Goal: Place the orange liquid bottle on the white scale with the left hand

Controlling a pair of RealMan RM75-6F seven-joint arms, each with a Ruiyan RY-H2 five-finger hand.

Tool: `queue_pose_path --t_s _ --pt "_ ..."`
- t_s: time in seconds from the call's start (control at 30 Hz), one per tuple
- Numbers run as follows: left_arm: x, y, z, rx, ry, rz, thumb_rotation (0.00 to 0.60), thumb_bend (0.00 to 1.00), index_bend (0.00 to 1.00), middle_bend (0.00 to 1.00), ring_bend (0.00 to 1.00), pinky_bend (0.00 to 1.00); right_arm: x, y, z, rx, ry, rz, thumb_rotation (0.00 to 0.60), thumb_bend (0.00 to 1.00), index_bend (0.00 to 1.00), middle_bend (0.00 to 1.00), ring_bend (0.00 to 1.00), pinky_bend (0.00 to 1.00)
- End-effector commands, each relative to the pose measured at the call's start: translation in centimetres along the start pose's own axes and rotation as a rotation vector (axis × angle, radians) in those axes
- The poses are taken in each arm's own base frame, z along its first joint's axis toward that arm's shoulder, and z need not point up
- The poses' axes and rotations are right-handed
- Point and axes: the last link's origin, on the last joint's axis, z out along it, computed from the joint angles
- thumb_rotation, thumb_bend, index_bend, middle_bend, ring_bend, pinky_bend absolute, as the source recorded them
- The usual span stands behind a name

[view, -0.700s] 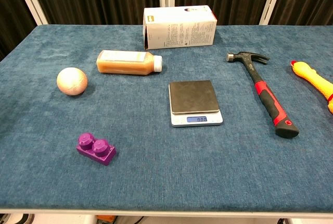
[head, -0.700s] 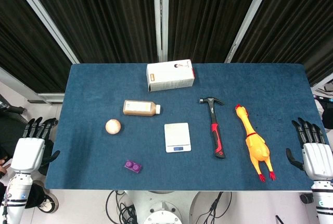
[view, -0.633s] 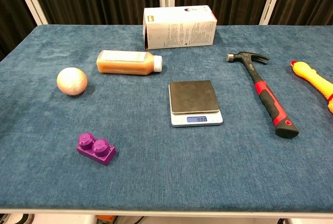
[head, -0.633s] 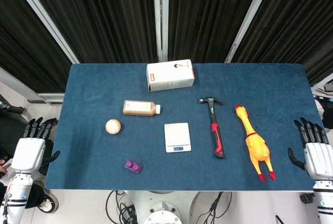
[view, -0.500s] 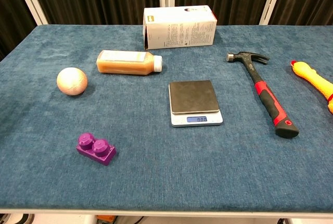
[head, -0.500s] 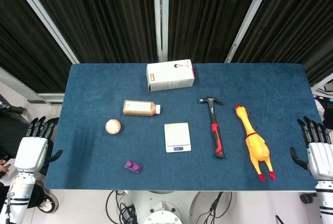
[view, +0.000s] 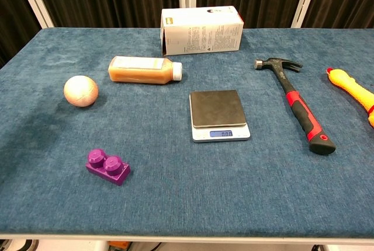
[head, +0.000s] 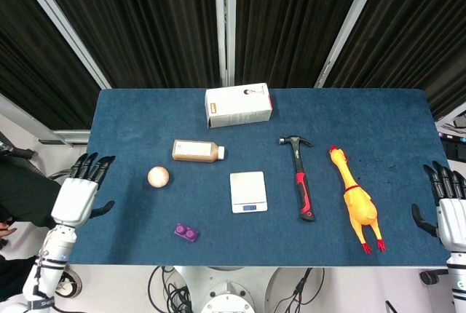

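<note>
The orange liquid bottle [head: 196, 151] [view: 144, 69] lies on its side on the blue table, white cap pointing right. To its lower right sits the white scale [head: 248, 191] [view: 218, 115], its dark plate bare. My left hand [head: 79, 193] hangs open over the table's left edge, fingers spread, well left of the bottle. My right hand [head: 451, 210] is open over the table's right edge. The chest view shows neither hand.
A white carton [head: 238, 105] [view: 201, 30] stands behind the bottle. A pale ball [head: 158, 176] [view: 80, 91] and a purple brick [head: 186, 233] [view: 108, 167] lie left of the scale. A red-handled hammer [head: 301, 176] [view: 297, 103] and a yellow rubber chicken [head: 354, 200] [view: 352, 90] lie to its right.
My left hand has moved right, from beside the table to over its left edge. My right hand has drifted slightly further right.
</note>
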Motion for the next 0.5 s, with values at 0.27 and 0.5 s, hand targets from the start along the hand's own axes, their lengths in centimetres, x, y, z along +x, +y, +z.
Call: queue_pose_path --t_s 0.27,0.5 --pt "-0.3 6.0 8.1 -0.164 -0.012 -0.005 0.600 0.16 0.05 0.10 0.00 0.04 0.0 0.4 -0.2 -0.003 -0.003 0.009 0.600 0.33 0.00 0.00 0.00 0.00" --pt "-1.5 10.3 14.3 -0.147 -0.086 -0.080 0.600 0.16 0.06 0.11 0.00 0.04 0.2 1.0 -0.5 -0.025 0.008 0.017 0.600 0.33 0.00 0.00 0.00 0.00"
